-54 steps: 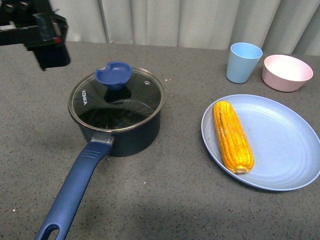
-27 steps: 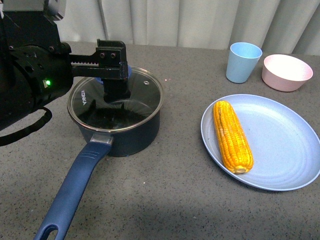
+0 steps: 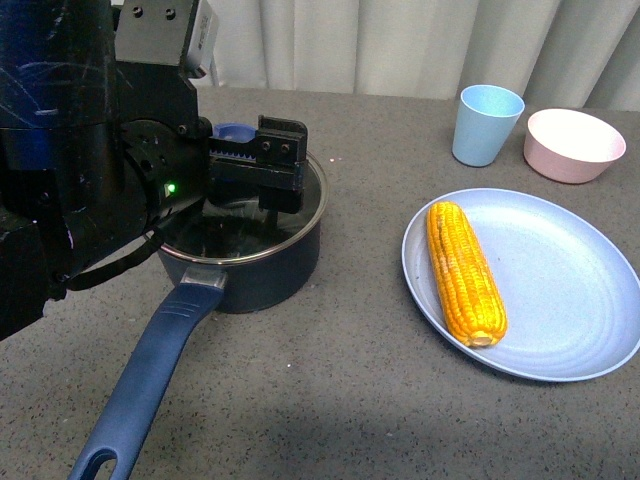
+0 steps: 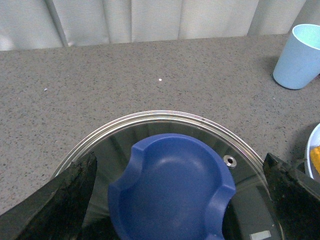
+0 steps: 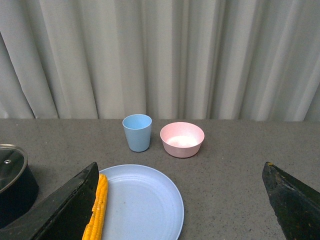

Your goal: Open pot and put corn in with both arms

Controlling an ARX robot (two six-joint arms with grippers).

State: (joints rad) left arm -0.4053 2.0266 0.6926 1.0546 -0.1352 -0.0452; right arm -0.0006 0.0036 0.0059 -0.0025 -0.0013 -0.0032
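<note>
Pot (image 3: 270,270): sitting upright toward the left edge of the counter (image 3: 350,400), closed. Glass lid (image 3: 312,195) resting on the rim, blue knob (image 4: 172,187) at its centre. Handle (image 3: 150,380) pointing at the near-left corner.

Left end effector (image 4: 178,159): hovering over the lid and spreading wide. Fingers (image 4: 60,200) flanking the knob on both sides, with a visible gap to it in the wrist view. Gripping nothing. Cannot tell if the tips are touching the glass. Green light (image 3: 171,187) glowing on the arm body. Arm blocking most of the lid's left half in the front view.

Corn (image 3: 465,272): lying flat on the light-blue plate (image 3: 570,290), toward the right edge of the counter and well apart from the pot. Occupying the pot-side half of the plate, long axis running roughly far to near, stub end facing the near edge.

Right end effector (image 5: 180,165): not showing in the front view. In its own wrist view, hanging above the counter, spreading wide and carrying nothing, facing the far edge with the plate and corn below it.

Light-blue cup (image 3: 487,123) and pink bowl (image 3: 573,145): standing upright just beside each other near the far-right corner, beyond the plate, not touching. Cup sitting on the pot side of the bowl.
</note>
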